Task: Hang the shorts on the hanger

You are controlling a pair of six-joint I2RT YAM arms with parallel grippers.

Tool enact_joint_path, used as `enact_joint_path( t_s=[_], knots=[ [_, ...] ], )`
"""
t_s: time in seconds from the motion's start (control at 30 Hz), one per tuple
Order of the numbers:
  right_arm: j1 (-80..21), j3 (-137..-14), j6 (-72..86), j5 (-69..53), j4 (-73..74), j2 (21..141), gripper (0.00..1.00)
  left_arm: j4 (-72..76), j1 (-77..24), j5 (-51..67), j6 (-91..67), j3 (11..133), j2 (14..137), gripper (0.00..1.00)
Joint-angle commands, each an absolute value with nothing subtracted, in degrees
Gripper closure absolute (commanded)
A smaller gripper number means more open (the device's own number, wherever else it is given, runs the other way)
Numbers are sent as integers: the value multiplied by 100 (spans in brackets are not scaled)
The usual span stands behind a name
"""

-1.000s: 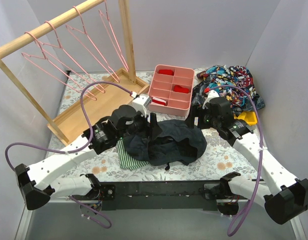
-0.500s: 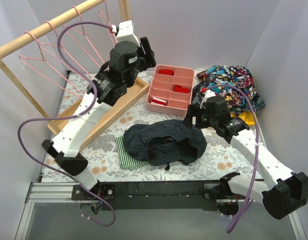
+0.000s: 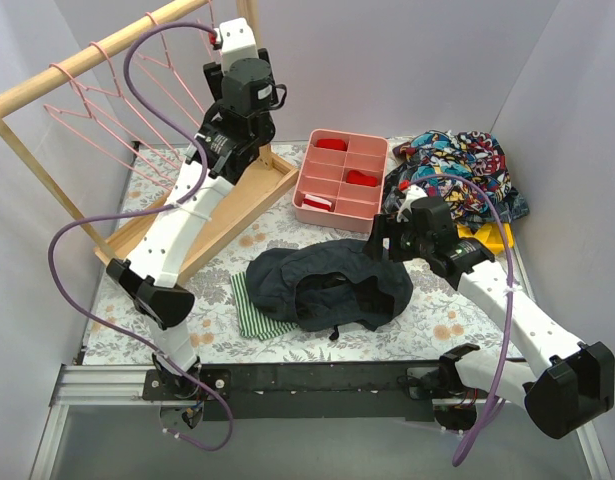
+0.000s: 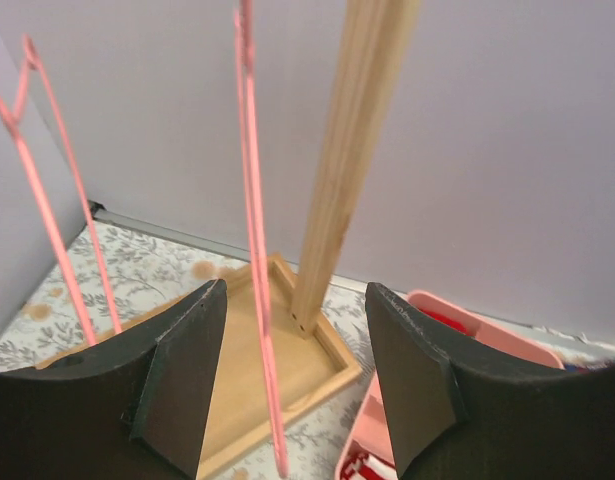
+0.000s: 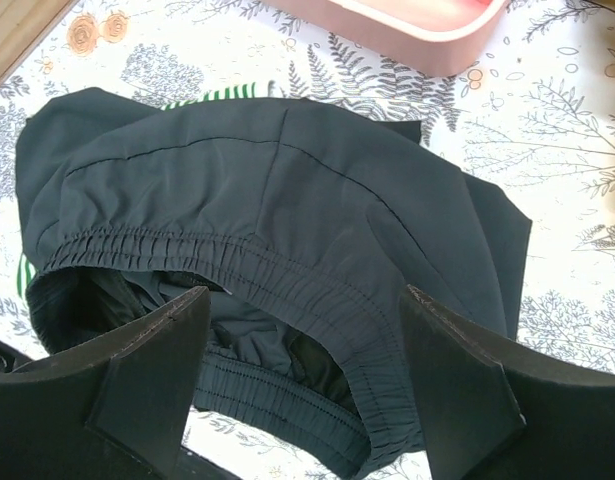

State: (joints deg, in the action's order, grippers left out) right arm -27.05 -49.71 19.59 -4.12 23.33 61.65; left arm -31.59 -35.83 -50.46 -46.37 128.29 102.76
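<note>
One heap of dark navy shorts (image 3: pixel 327 285) lies mid-bench (image 3: pixel 457 315), waistband running roughly left-right, just below the right fingers (image 5: pixel 137 370), which are spread and grip nothing. Pink hanger (image 4: pixel 252 250) hangs well apart on the rail, back-left, its wire passing between the left fingers (image 4: pixel 177 380), which are apart and unclamped. Striped shorts (image 3: pixel 249 312) sit under the heap's left edge, with a pink tray (image 3: pixel 342 185) behind and a rack post (image 4: pixel 347 150) just beside the hanger.

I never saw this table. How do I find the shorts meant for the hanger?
Look at the floral table, in front of the pink divided tray. The shorts lie crumpled there, plain dark navy with an elastic waistband, larger than the green-and-white striped shorts partly under them.
</note>
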Motion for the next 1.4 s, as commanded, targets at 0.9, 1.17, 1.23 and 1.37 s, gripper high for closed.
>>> enact_joint_path(
  t_s=[0.9,1.17,1.23,1.37],
  knots=[
    [-2689,-4843,1846,-694,2083,6187,19,-2479,-2698,-4904,-4325,13096,11215,98],
    [-2698,-4860,1819,-703,2065,6240,19,-2110,-2804,-5212,-4078,13105,11048,100],
    [-2698,-4878,1828,-703,2065,6275,19,-1935,-2865,-5247,-3930,13026,10960,100],
    [-2690,-4878,1819,-677,2057,6302,19,-1863,-2935,-5238,-3885,12903,10811,100]
  ],
)
